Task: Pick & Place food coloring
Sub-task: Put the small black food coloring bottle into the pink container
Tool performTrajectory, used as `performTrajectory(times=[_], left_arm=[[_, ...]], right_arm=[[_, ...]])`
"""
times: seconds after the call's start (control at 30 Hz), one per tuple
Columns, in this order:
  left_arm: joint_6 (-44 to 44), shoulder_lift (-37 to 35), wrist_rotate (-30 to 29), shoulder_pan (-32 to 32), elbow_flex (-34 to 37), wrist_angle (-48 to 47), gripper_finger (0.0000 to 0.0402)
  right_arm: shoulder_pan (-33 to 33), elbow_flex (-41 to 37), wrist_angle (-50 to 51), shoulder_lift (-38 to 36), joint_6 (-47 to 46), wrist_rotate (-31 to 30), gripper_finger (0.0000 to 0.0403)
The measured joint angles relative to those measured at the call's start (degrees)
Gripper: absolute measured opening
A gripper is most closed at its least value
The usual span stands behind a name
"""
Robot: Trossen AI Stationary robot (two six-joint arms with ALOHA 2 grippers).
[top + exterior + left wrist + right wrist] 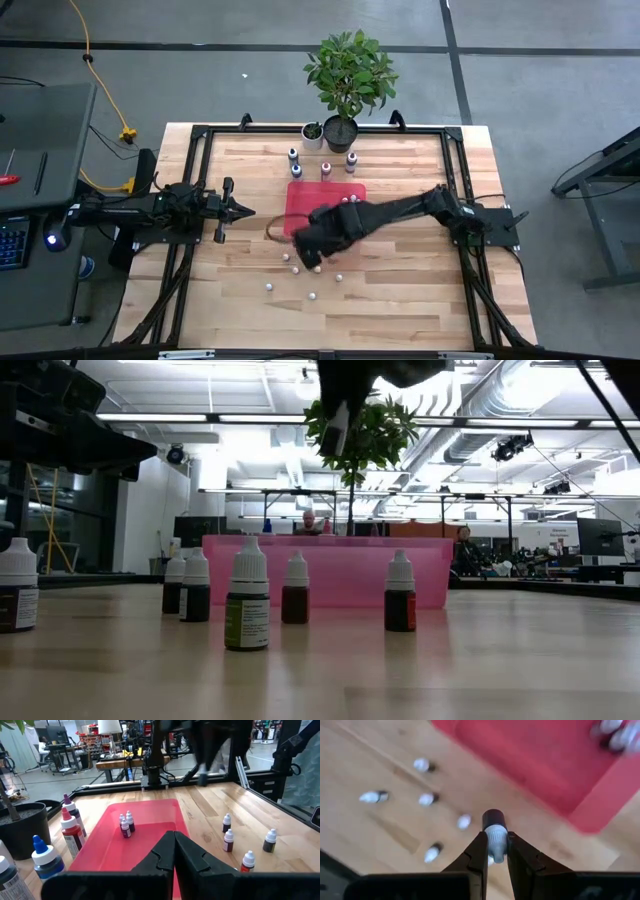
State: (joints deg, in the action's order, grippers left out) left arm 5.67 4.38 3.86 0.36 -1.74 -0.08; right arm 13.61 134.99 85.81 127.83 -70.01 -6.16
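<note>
My right gripper (305, 246) hangs over the wood just off the near left corner of the red tray (322, 210), shut on one tiny food coloring bottle (494, 822) with a dark body and a whitish cap. Several more small bottles stand loose on the table on the near side of the tray (311, 296) (422, 765) (247, 606). Three bottles (126, 825) stand inside the tray. My left gripper (245, 211) waits shut at the table's left side, pointing level toward the tray, with nothing in it (174, 841). My right gripper pinches the bottle's whitish cap (495, 839) between its two fingers, one on each side. The fingers come from above, pointing steeply down. The dark body hangs below the fingertips, lifted clear of the table.
Larger dropper bottles (293, 155) (326, 168) (351, 160) stand past the tray's far edge, in front of a black plant pot (340, 131) and a small white pot (313, 134). A black frame (200, 135) runs round the table.
</note>
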Motion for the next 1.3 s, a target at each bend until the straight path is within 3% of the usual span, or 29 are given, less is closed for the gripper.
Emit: performTrajectory(times=[0.33,0.7,0.87,1.13,1.3], left_arm=[[0.00,-0.02,0.02,-0.02,0.00,0.00,0.0000],[0.02,-0.02,0.02,-0.02,0.00,0.00,0.0000],[0.00,-0.01,0.01,-0.02,0.00,0.00,0.0000],[0.00,-0.01,0.02,-0.02,0.00,0.00,0.0000],[0.00,0.00,0.00,0.00,0.00,0.00,0.0000]], right_arm=[[-7.40,-0.06,1.14,0.04,23.26,-0.36,0.0042],[-9.44,-0.06,2.32,0.11,35.36,-2.41,0.0042],[-9.88,-0.06,2.66,0.11,35.05,-2.04,0.0042],[-12.24,-0.22,4.16,0.19,26.99,-0.35,0.0043],[-14.41,-4.26,4.15,0.28,22.44,0.78,0.0045]])
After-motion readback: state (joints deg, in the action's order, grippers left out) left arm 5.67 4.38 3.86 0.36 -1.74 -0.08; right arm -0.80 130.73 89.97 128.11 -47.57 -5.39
